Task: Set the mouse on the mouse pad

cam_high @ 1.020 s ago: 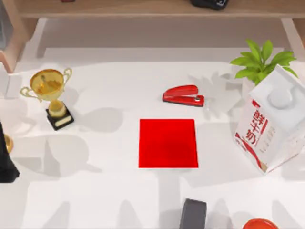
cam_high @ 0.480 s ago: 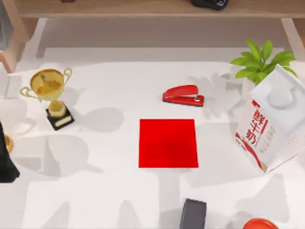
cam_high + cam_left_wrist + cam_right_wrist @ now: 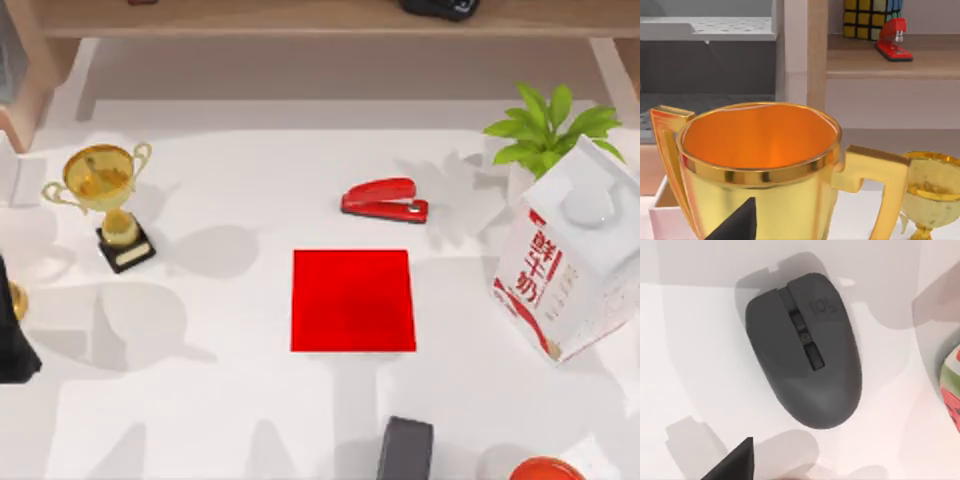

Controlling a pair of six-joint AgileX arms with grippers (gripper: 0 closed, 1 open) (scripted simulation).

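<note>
One dark tip of the right gripper (image 3: 735, 464) juts into the right wrist view, hanging above the mouse (image 3: 802, 347) and apart from it. It holds nothing I can see, and how wide it stands open I cannot tell. The mouse lies flat on the white table (image 3: 685, 350), its wheel and buttons facing up, with a red, white and green edge (image 3: 953, 390) near it.

The pad (image 3: 353, 300) lies flat at the middle of the table in the top view, its whole red face showing. A stapler (image 3: 385, 200) sits just behind it, apart from it. The dark grey mouse (image 3: 405, 448) sits at the near edge, below the pad's right corner.

The left arm (image 3: 12, 345) stays out of the top view. A dark tip of the left gripper (image 3: 737, 225) shows in the left wrist view, close against a big gold cup (image 3: 757, 165); whether it touches the cup, and how far open it is, I cannot tell. The cup's bowl shows a bare orange inside. A smaller trophy (image 3: 930, 195) stands beside it, and a white box (image 3: 662, 215) sits on its other side, its contents hidden. On the shelf (image 3: 875, 62) behind sit a colour cube (image 3: 871, 17) and a second stapler (image 3: 894, 45).

A milk carton (image 3: 570, 265), cap on, stands tilted at the table's right, with a plant (image 3: 545, 130) behind it.
</note>
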